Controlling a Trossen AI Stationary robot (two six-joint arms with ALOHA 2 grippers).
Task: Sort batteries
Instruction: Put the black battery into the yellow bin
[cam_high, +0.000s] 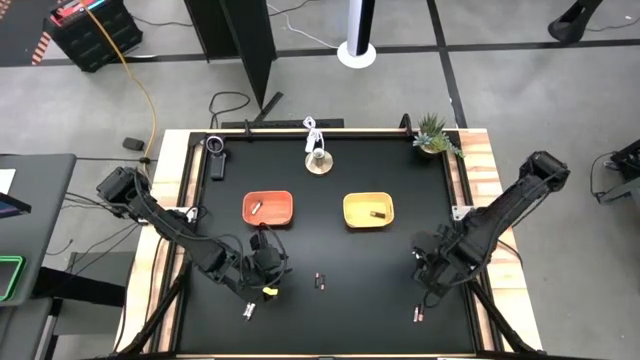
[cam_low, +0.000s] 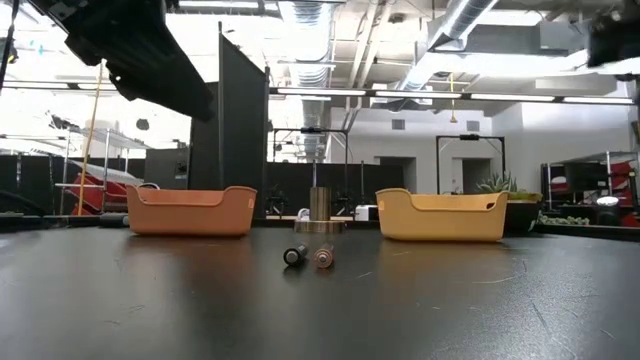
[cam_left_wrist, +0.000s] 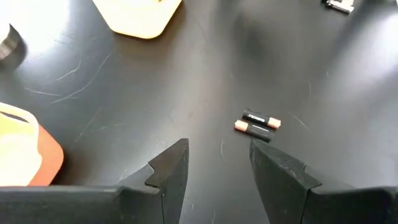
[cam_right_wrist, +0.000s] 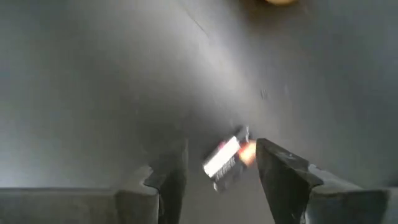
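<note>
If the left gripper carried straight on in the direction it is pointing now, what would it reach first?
Most likely the pair of dark batteries lying side by side on the black table: in the left wrist view they sit just ahead of the open left gripper, slightly toward one finger. Depth is uncertain, but nothing else lies between.

Two trays (cam_high: 268, 208), about eight batteries (cam_high: 321, 281), two arms (cam_high: 160, 215).

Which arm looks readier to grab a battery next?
The right one, probably. The right gripper is open with a battery pair lying between its fingers. The left gripper is open too, but its nearest batteries lie farther ahead.
</note>
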